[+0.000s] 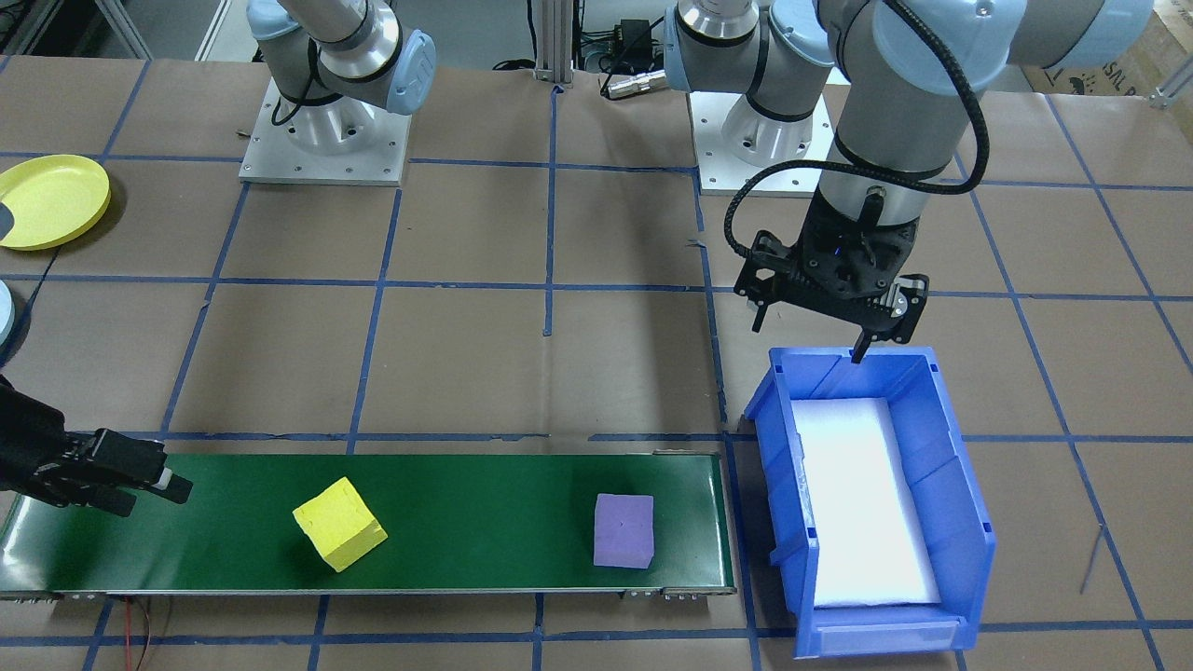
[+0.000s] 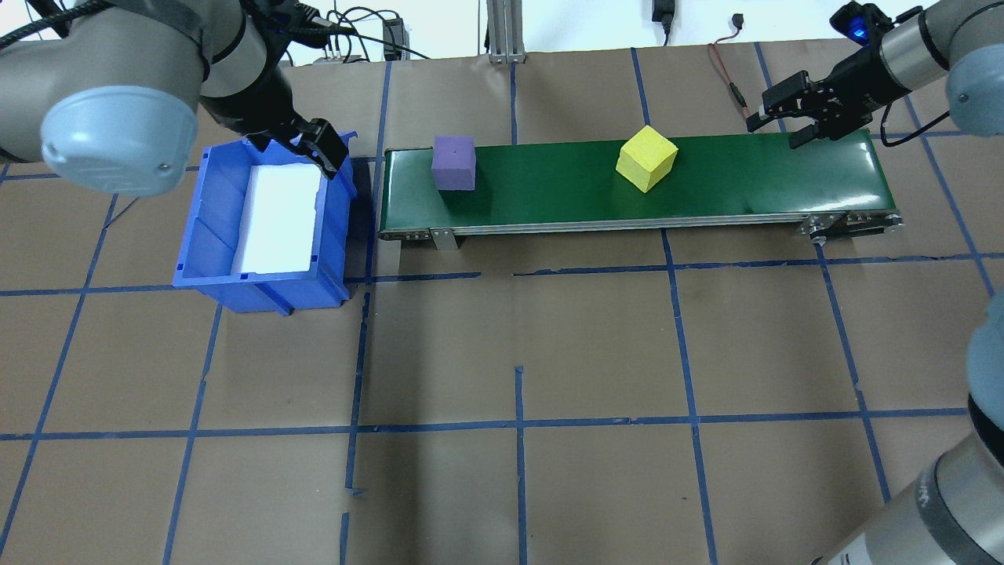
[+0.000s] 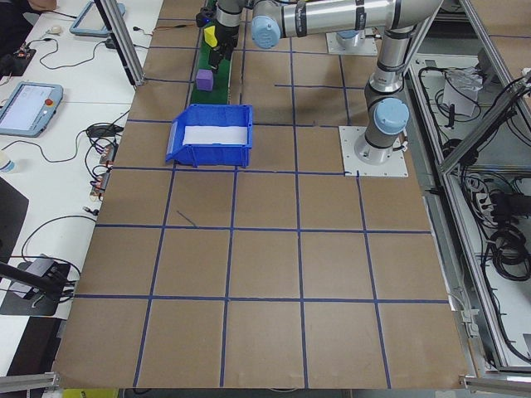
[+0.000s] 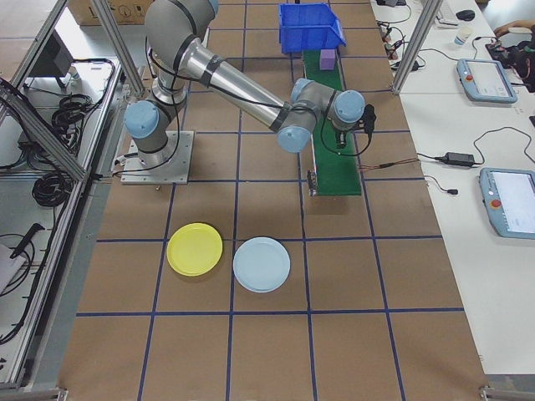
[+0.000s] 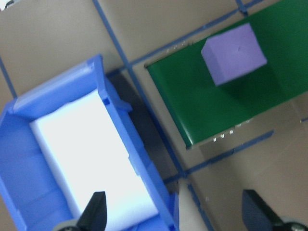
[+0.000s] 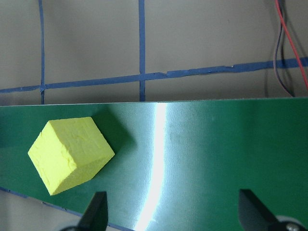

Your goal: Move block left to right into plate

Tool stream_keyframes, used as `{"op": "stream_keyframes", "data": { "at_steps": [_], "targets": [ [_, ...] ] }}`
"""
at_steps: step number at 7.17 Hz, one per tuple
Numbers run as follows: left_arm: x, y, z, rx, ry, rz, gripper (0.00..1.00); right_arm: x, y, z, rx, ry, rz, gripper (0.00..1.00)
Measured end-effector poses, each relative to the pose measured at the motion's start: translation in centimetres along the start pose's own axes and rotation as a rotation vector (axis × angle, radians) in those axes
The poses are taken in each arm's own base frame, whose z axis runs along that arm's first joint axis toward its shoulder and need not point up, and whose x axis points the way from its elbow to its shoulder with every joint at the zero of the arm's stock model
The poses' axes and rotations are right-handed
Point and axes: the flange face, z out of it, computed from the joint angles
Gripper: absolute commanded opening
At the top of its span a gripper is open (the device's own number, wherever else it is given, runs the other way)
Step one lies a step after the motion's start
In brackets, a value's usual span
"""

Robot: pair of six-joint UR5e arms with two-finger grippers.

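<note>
Blocks first: 2 sit on the belt point(image 2: 745, 184), purple block point(image 2: 454, 162) near its left end, yellow block point(image 2: 646, 158) farther right. My right gripper point(image 2: 792, 118) waits over the right end, jaws wide and empty; left gripper point(image 5: 173, 211) hangs spread over the bin point(image 2: 204, 259). I'd judge yellow the next pick: it sits skewed, so I'd rotate the wrist square to 2 flat faces, then carry to the yellow plate point(image 4: 194, 249).

Brown-papered table point(image 2: 549, 353) is carrying a green conveyor point(image 2: 745, 184), blue bin point(image 2: 205, 259), yellow plate point(image 1: 51, 200) and light-blue plate point(image 4: 262, 264).
</note>
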Motion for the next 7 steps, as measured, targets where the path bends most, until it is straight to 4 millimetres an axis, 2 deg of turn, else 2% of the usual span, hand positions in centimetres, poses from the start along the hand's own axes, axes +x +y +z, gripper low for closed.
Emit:
{"op": "stream_keyframes", "data": {
  "at_steps": [1,2,4,7],
  "targets": [
    [-0.1,1.1,-0.5,-0.050,0.016,-0.049,1.00,-0.1,0.0,0.2,-0.017,0.003,0.005,0.95],
    [-0.1,1.5,-0.3,-0.076,0.032,-0.089,1.00,-0.2,0.1,0.5,-0.027,0.004,0.001,0.95],
    [-0.1,1.1,0.2,-0.070,0.065,-0.135,1.00,-0.1,0.3,1.1,-0.024,0.008,-0.021,0.95],
    [-1.6,1.9,-2.1,-0.025,0.050,-0.180,1.00,0.1,0.1,1.5,0.005,0.016,-0.035,0.95]
  ]
}}
